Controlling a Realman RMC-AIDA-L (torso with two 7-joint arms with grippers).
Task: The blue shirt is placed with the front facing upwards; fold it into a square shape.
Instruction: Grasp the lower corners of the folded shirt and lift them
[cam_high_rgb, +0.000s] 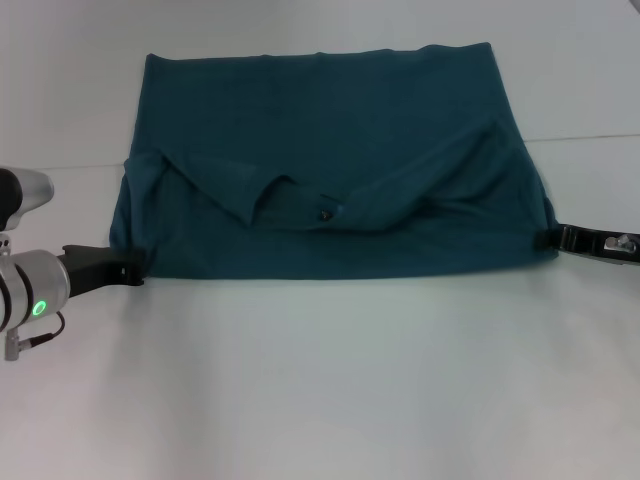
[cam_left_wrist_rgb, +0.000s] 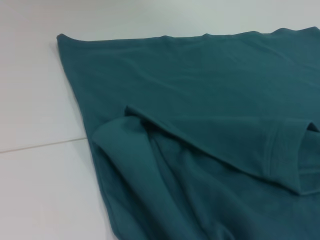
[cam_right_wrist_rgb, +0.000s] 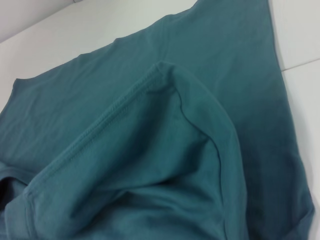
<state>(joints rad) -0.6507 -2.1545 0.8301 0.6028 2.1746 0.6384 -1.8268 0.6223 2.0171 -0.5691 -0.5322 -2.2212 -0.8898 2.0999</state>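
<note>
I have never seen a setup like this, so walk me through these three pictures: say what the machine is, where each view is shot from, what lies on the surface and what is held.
This is a two-armed robot. The wide picture comes from a camera on its head, looking down at a white table. On it lies the blue shirt, already partly folded, sleeves turned in and collar near the front edge. The left pincer sits at the shirt's left front corner, the right pincer at its right edge. The right one grips the cloth; whether the left does cannot be seen. The other two pictures come from cameras on each wrist, showing close-ups of the folded sleeves.
</note>
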